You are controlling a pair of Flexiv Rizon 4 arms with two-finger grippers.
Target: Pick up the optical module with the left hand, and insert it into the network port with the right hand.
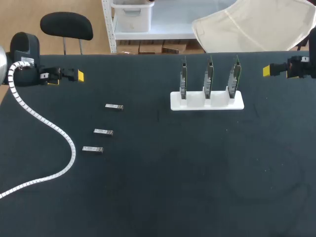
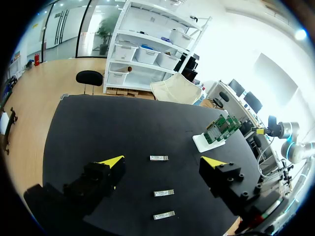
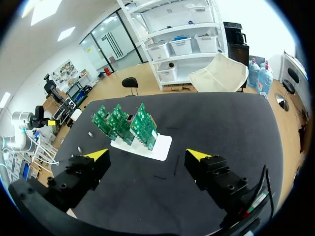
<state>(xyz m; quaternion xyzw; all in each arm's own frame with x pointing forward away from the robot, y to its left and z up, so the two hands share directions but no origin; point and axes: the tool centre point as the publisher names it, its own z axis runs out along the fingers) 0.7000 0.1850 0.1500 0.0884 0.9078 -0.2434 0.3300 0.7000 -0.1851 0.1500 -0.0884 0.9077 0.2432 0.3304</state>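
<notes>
Left fingers [image 2: 103,174], blocky black with yellow wedge tips, stand spread wide with nothing between them, above the far left corner of the tabletop [image 1: 197,177], a flat, matte black sheet. From that arm's wrist a cable [image 1: 49,126] in white ribbed spiral wrap snakes in a loose S down the left side and out of view at the left. Just right of the cable lie three modules [image 1: 114,106], slim rectangular bars of pale grey metal. They rest flat on the surface in a slanted row, well apart from one another and from both arms. In the left wrist view they lie on the black surface ahead of the open fingers. Right of centre, toward the far edge, sits a base [image 1: 207,102], a smooth white oblong block. Three boards [image 1: 209,74] are slotted upright in it side by side: thin green circuit cards, parallel, with gaps between them. Right fingers [image 3: 211,169], the same black blocks with yellow tips, likewise gape wide and grip nothing. They hang above the far right edge, well apart from the base.
</notes>
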